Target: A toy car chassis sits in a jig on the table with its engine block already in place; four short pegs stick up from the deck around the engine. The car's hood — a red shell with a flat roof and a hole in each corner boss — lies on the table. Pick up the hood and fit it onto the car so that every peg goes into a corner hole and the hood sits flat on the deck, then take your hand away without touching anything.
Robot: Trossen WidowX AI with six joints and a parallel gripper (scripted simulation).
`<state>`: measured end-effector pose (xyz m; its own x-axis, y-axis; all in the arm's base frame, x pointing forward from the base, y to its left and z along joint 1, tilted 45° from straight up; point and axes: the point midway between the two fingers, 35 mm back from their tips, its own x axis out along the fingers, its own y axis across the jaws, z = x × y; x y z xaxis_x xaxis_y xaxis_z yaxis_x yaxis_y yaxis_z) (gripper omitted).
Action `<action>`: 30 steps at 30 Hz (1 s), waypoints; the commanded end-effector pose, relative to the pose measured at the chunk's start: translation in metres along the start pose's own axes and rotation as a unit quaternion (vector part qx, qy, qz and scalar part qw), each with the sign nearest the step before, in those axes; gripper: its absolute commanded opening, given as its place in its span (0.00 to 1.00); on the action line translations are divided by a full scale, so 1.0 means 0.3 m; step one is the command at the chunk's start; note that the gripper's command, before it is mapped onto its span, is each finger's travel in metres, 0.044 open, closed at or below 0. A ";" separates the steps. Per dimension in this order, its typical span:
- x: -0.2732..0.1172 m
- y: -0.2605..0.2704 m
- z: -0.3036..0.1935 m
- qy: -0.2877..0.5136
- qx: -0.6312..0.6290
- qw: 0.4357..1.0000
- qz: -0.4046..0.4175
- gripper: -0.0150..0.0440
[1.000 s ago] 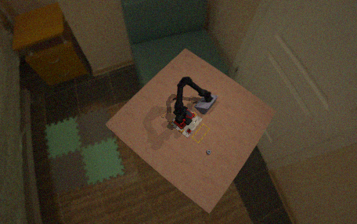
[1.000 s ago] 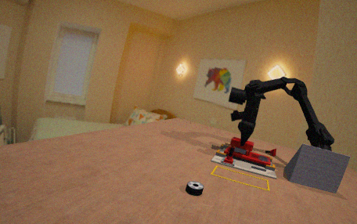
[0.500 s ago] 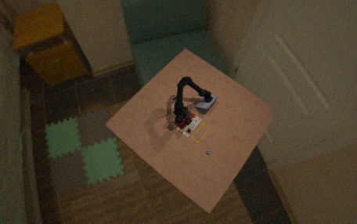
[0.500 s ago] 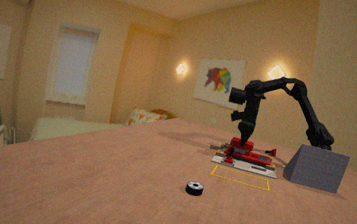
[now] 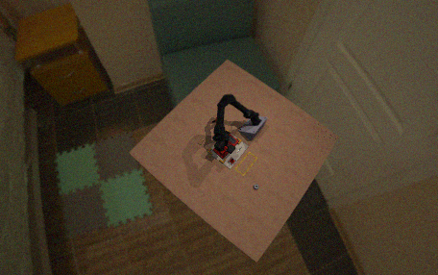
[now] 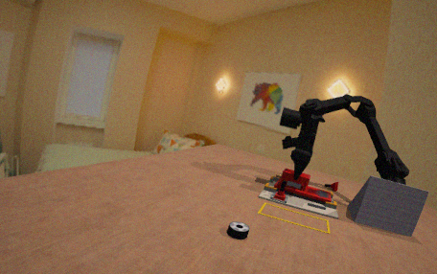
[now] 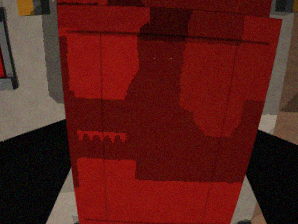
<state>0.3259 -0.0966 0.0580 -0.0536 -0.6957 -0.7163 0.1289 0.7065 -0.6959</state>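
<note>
The red hood [image 6: 304, 178] [image 7: 165, 200] is held level, low over the rear part of the red car chassis [image 6: 313, 194] [image 5: 233, 139]. My gripper [image 6: 298, 175] [image 7: 160, 132] is shut on the hood, one black finger at each side of it. The chassis sits in the pale jig [image 6: 302, 206] [image 5: 241, 148]. In the wrist view the hood fills the middle and hides the engine, the pegs and the corner holes beneath. Whether the hood touches the deck, or any peg is in a hole, I cannot tell.
A grey wedge-shaped block [image 6: 390, 207] [image 5: 254, 129] stands beside the jig, close to the arm's base. A yellow outline [image 6: 330, 226] lies in front of the jig. A small black and silver wheel [image 6: 238, 231] [image 5: 255, 185] lies farther out. A small red part [image 6: 333, 186] stands behind the jig.
</note>
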 end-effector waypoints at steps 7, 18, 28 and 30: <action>0.016 -0.001 0.001 0.000 -0.003 1.000 -0.002 0.25; 0.030 -0.001 0.001 0.000 -0.003 1.000 -0.002 0.25; 0.043 0.000 0.002 0.000 -0.003 1.000 -0.002 0.25; 0.046 0.000 0.002 0.000 -0.003 1.000 -0.002 0.25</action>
<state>0.3257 -0.1050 0.0494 -0.0535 -0.6973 -0.7148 0.1283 0.7051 -0.6974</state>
